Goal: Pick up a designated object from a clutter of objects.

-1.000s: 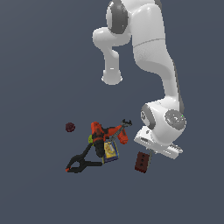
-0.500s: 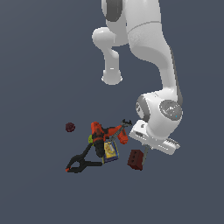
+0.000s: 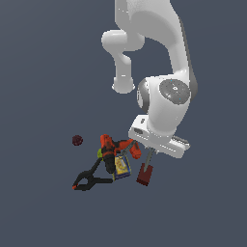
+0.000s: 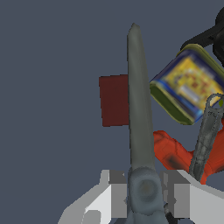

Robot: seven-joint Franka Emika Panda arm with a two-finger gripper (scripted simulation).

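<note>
Dark grey floor below; claw (image 4: pixel 142 197) clamped on scissors (image 4: pixel 139 109), blades jutting out over red block (image 4: pixel 113 99).

Even, flat simulator light, no cast shadows or glare; renders slightly soft.

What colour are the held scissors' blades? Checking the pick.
Grey metal; the scissors show best in the wrist view, clamped in the gripper.
</note>
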